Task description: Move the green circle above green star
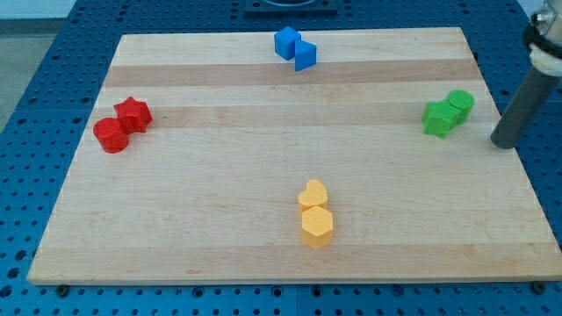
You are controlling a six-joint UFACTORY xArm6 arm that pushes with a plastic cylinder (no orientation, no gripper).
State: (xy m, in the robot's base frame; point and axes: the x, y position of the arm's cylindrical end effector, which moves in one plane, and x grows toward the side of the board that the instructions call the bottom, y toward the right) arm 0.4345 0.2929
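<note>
The green circle [460,104] stands near the board's right edge. It touches the green star [436,118], which lies just to its lower left. My tip [503,143] is at the right edge of the board, to the right of both green blocks and slightly below them, with a small gap to the circle. The dark rod rises from the tip toward the view's top right corner.
A red star [133,114] and a red circle [111,134] touch at the left. Two blue blocks [295,47] sit at the top centre. A yellow heart [313,194] and a yellow hexagon [317,226] sit at the bottom centre. The wooden board [219,193] lies on a blue perforated table.
</note>
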